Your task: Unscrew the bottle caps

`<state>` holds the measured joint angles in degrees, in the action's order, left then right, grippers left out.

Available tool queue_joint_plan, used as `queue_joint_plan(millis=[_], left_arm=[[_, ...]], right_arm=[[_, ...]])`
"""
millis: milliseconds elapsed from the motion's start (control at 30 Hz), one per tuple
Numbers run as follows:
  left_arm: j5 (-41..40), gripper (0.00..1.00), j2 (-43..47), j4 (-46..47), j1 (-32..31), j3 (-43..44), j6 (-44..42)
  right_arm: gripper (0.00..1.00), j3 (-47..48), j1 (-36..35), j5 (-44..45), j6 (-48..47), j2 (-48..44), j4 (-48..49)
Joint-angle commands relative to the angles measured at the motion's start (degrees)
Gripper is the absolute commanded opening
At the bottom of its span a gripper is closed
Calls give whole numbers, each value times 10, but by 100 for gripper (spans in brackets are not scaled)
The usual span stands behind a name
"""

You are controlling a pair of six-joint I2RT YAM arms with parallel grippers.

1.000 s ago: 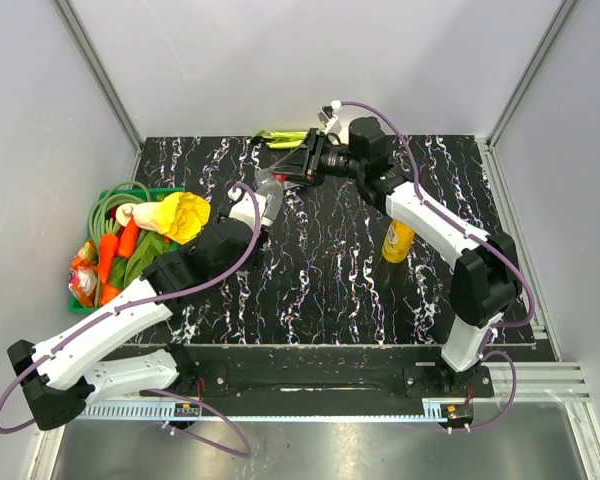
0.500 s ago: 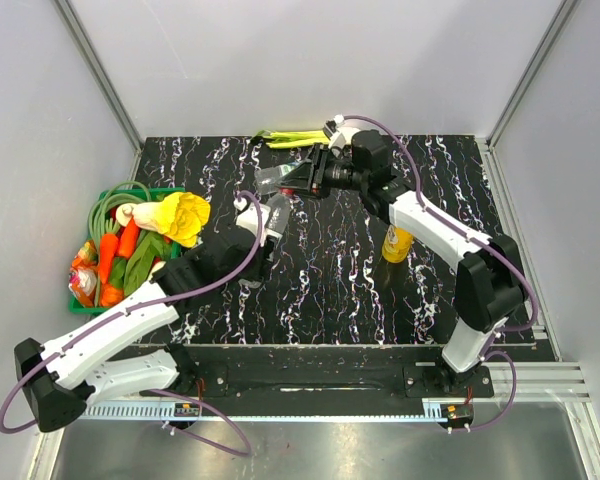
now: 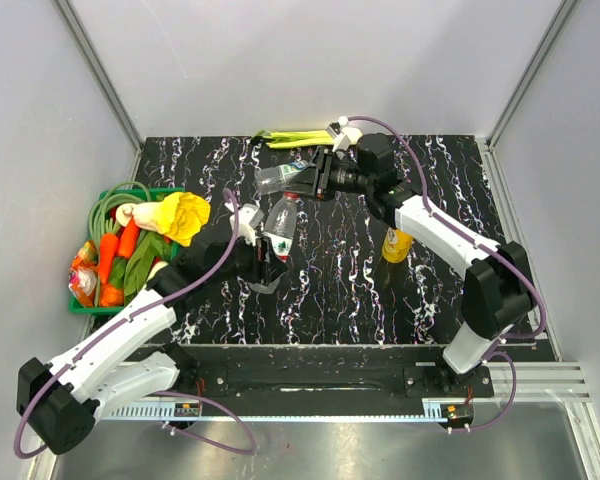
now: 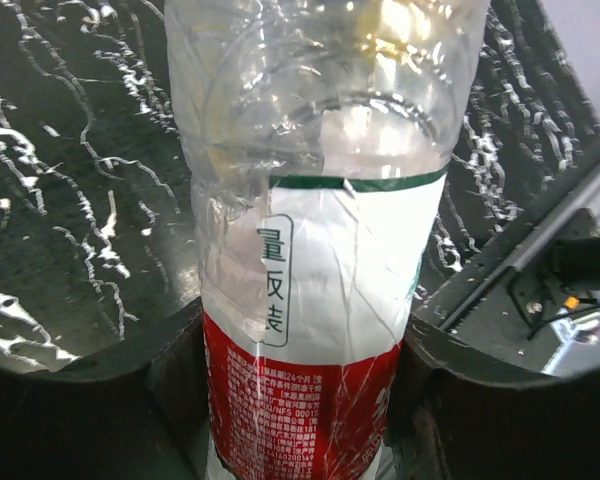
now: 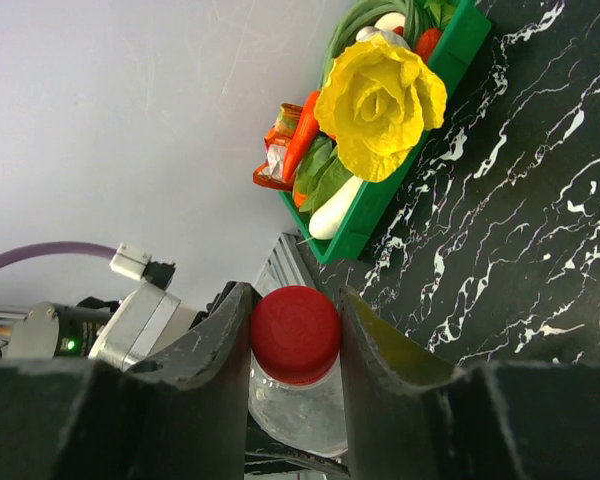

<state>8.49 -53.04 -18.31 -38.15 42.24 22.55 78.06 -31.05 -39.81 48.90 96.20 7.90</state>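
Grips the red-labelled bottle [image 4: 310, 300] with the left fingers [image 4: 90, 400], closed on either side of the label at the bottom of the left wrist view, the clear shoulder running up to the top of that frame. Holds it at the centre of the top view, seemingly clear of the desk [image 3: 360, 290], neck toward the top of the frame. Judged as a brace, so that the body cannot spin when the top is twisted. Meets the neck from the other end with the right fingers [image 5: 205, 350], closed on the red cap [image 5: 295, 333] in the lower middle of the right wrist view. Seats the cap squarely in the gap, inner faces apparently touching its rim left and right, flat top facing the camera, clear neck just below. Looks like the twisting step itself, with the cap not yet off. Leaves the yellow-orange juice bottle [image 3: 397, 243] upright on the desk right of centre, well apart from both pairs of fingers, and the green basket [image 5: 365, 232] of vegetables in the upper middle of the right wrist view.
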Motion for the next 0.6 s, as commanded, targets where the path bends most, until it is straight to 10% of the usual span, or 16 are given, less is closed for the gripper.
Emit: queue_joint_plan(millis=[0,567], left_arm=[[163,16,21,128,33,-12,48],[392,16,50,320,48,-12,121]], right_arm=[[0,2,-8,-63,-3,-49,44],[0,-4,2,-227,36,-66,227]])
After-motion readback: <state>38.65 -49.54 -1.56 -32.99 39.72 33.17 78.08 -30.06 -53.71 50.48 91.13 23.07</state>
